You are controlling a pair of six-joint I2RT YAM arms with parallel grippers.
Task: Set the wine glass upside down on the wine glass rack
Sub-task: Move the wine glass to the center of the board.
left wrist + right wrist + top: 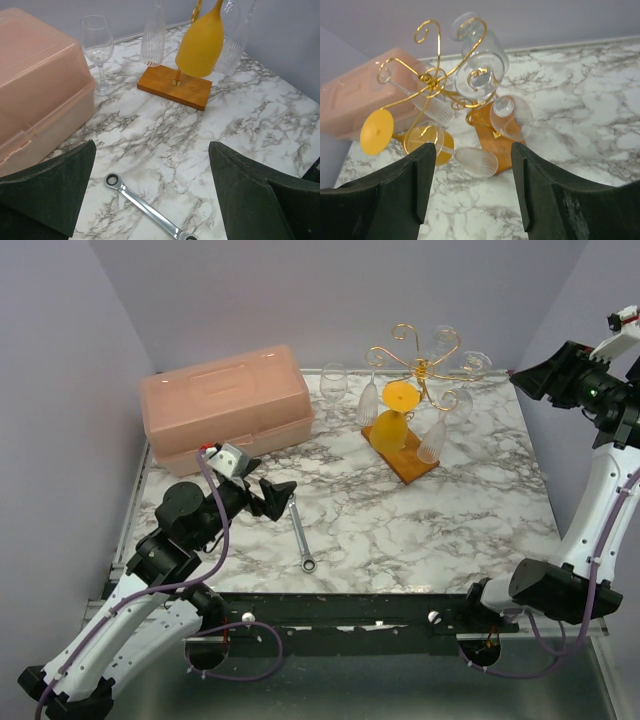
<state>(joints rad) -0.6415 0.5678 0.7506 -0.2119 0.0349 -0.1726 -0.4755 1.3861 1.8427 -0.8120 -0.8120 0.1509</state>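
A clear wine glass (pixel 333 383) (pixel 97 42) stands upright on the marble table, left of the wine glass rack. The gold wire wine glass rack (pixel 420 368) (pixel 434 82) rises from an orange-brown base (pixel 408 458) (pixel 175 86) (pixel 495 142). Several glasses hang upside down from it, one yellow (pixel 393 425) (pixel 202 42), the others clear (pixel 432 440) (pixel 480 75). My right gripper (pixel 528 380) (pixel 472 165) hovers high to the right of the rack, open and empty. High above the table's left, my left gripper (pixel 278 492) (pixel 152 150) stands wide open with nothing in it.
A pink plastic box (pixel 225 405) (pixel 35 85) (pixel 350 100) sits at the back left, close to the upright glass. A steel wrench (pixel 300 532) (pixel 145 207) lies on the marble just ahead of my left gripper. Grey walls enclose the table.
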